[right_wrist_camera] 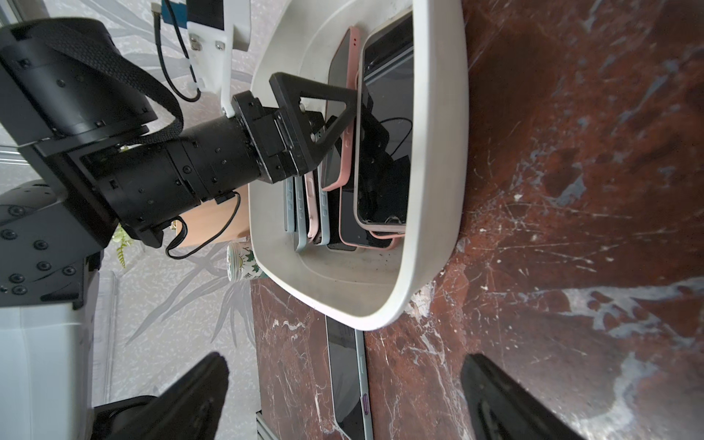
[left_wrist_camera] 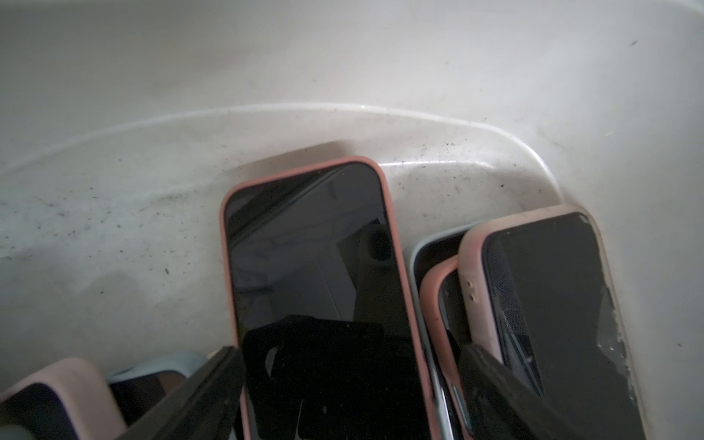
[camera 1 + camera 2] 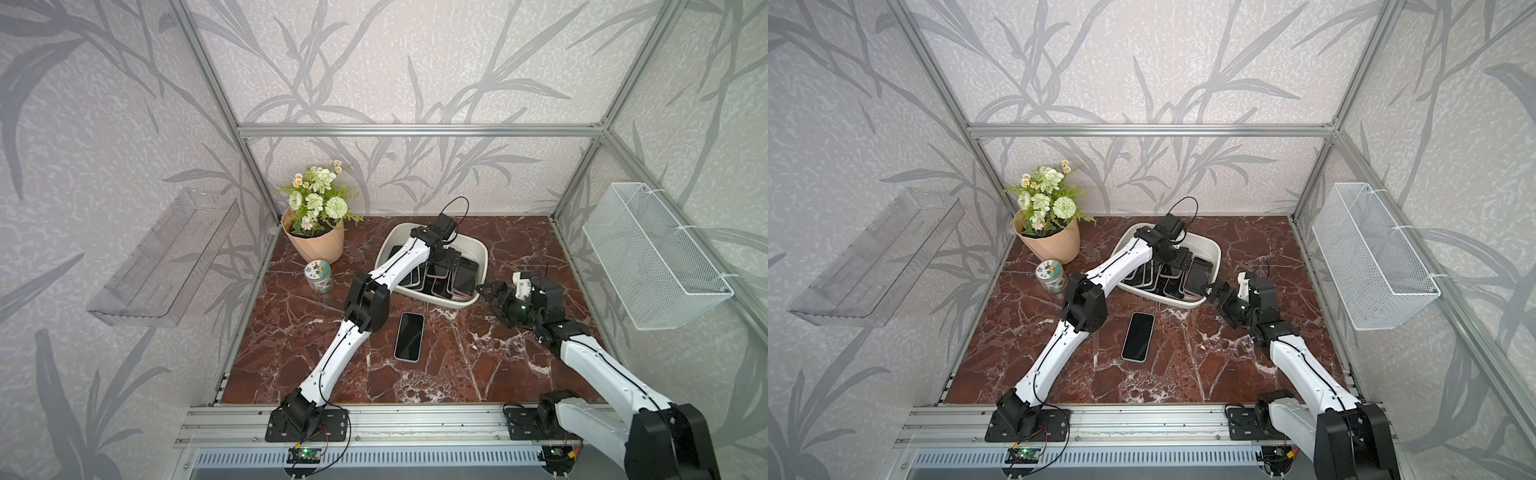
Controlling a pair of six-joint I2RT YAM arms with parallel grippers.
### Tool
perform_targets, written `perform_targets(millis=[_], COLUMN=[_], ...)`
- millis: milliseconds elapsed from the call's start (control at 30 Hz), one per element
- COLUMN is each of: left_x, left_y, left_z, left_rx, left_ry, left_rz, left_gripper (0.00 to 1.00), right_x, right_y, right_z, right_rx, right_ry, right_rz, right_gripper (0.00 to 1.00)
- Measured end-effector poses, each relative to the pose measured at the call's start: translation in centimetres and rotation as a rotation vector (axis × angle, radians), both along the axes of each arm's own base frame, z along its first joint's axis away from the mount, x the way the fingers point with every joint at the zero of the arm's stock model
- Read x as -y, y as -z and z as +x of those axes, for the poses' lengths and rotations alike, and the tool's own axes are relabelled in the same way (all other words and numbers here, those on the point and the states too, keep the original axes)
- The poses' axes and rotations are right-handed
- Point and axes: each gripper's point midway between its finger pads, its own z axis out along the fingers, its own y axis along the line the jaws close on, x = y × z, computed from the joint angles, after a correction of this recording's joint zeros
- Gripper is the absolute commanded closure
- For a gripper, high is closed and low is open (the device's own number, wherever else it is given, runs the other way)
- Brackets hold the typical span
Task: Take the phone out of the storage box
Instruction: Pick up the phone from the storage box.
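Note:
The off-white storage box (image 3: 440,300) (image 3: 1177,303) (image 1: 438,152) stands on the marble table at the back middle, with several phones leaning in a row inside it. My left gripper (image 3: 440,272) (image 3: 1173,268) (image 2: 348,348) reaches down into it. It is open, with a finger on each side of a pink-cased phone (image 2: 312,247) (image 1: 347,133), and the far finger stands clear of the case. My right gripper (image 3: 490,305) (image 3: 1214,303) (image 1: 344,360) hovers open and empty just outside the box's near right corner. Another dark-screened phone (image 3: 409,336) (image 3: 1138,336) (image 1: 344,377) lies flat in front of the box.
A flower pot (image 3: 316,245) and a small printed can (image 3: 319,276) stand left of the box. A white wire-mesh basket (image 3: 652,257) hangs on the right wall and a clear plastic tray (image 3: 166,257) on the left wall. More cased phones (image 2: 552,304) lean beside the pink one.

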Motion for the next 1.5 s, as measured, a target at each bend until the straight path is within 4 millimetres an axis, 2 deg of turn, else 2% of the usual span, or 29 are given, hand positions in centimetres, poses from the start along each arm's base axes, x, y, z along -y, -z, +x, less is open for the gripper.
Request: perform_targets(millis=[467,700,867,1067,1267,1500], left_x=[-0.5,-0.4,-0.7,-0.9,-0.8,-1.1], left_y=[0.0,0.0,0.1,0.3,0.3,0.2], left_z=[0.0,-0.1,0.0,0.0,0.2,0.4], left_rx=[0.016,0.013,0.012,-0.009,-0.043,-0.058], left_ry=[-0.019,-0.027,-0.048,-0.072,-0.078,-0.082], left_rz=[0.044,0.041,0.046,0.014,-0.074,-0.094], left_gripper=[0.11,0.18,0.19,0.12,0.12,0.12], right_x=[0.1,0.1,0.1,0.1,0.0,0.0], right_y=[0.5,0.8,0.8,1.1,1.2,1.2], right_z=[-0.2,-0.4,-0.4,-0.3,-0.3,-0.3], right_rx=[-0.011,-0.015,-0.015,-0.020,-0.021,-0.019], right_ry=[0.001,0.001,0.001,0.001,0.000,-0.002], right_rz=[-0.002,-0.002,-0.003,-0.003,-0.003,-0.005], right_gripper=[0.01,0.01,0.01,0.01,0.01,0.01])
